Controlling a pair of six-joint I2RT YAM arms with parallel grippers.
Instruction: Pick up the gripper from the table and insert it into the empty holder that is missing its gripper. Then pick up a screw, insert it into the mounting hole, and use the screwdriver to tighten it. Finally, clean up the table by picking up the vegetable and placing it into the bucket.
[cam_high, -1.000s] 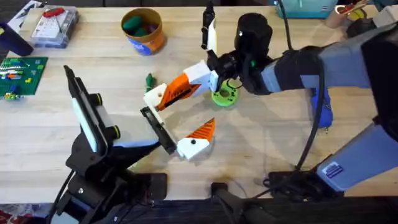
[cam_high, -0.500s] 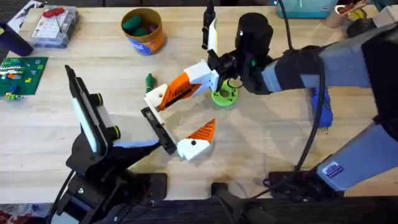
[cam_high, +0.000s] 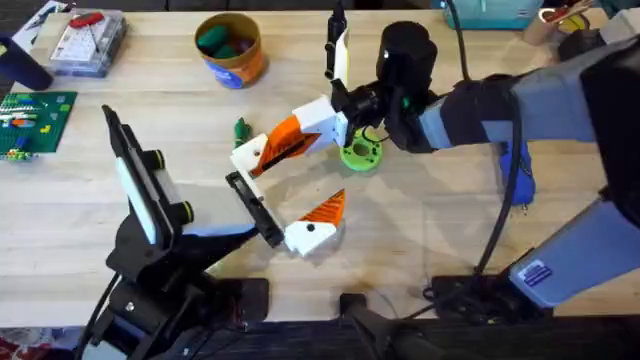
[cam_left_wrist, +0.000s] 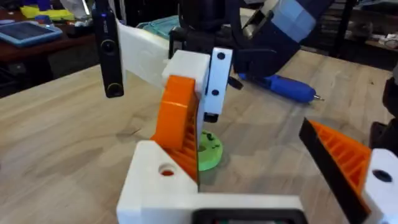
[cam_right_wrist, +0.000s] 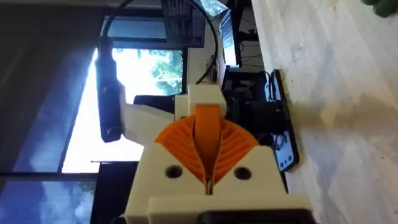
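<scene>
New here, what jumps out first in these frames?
Mid-table, the right tool pinches a small orange ribbed plastic wedge against a white pointed plastic mount on a black rail. Beside it lies a bright-green round disc; a round orange-yellow tub stands at the far edge.

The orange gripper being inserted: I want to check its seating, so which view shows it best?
The left wrist view: the gripper stands side-on, its lower end meeting the holder. Overhead shows it from farther off; the right wrist view shows it end-on between the right gripper's pads.
</scene>
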